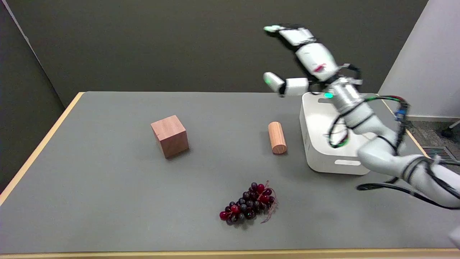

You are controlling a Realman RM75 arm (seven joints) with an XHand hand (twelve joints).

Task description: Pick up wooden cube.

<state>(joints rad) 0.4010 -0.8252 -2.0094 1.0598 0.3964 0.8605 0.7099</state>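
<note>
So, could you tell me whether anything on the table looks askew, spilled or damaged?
Nothing stands out. The wooden cube sits flat and intact, the wooden cylinder lies on its side, and the grapes stay bunched. The right hand hangs open above.

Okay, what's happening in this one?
The robot hand on the right arm is open and raised in the air above the far right of the table, holding nothing. The wooden cube sits untouched well to its left. A wooden cylinder, a bunch of grapes and a white bin also sit there.
</note>
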